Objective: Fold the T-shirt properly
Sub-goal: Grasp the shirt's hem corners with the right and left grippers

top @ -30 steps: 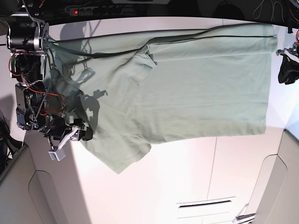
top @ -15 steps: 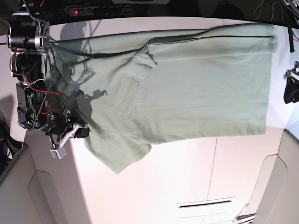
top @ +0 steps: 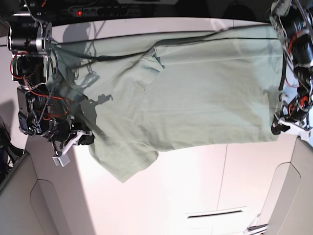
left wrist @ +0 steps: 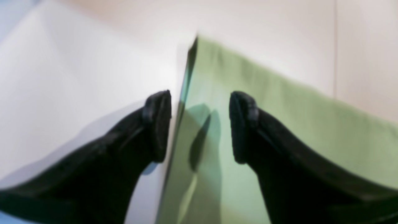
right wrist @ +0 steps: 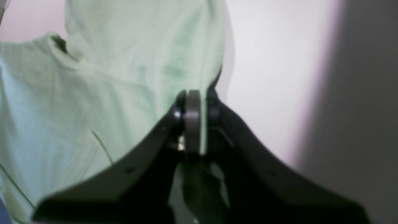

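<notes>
The pale green T-shirt (top: 195, 98) lies spread across the white table (top: 186, 191), one sleeve pointing toward the near edge at lower left. In the base view my right gripper (top: 87, 139) sits at the shirt's left edge. The right wrist view shows that gripper (right wrist: 194, 119) shut, with a strip of the T-shirt (right wrist: 124, 77) pinched between its pads. My left gripper (top: 277, 128) is at the shirt's lower right corner. In the left wrist view it (left wrist: 200, 127) stands open, its fingers (left wrist: 158, 124) straddling the dark-trimmed edge of the T-shirt (left wrist: 279, 124) just above the cloth.
A black power strip (top: 105, 10) runs along the far edge behind the shirt. The table has a seam and a narrow slot (top: 215, 214) near the front. Grey panels (top: 24, 200) flank the lower corners.
My left arm has swung in from the right edge to the shirt's lower right corner, its jaws widening. My right gripper has closed on the shirt's left edge.
</notes>
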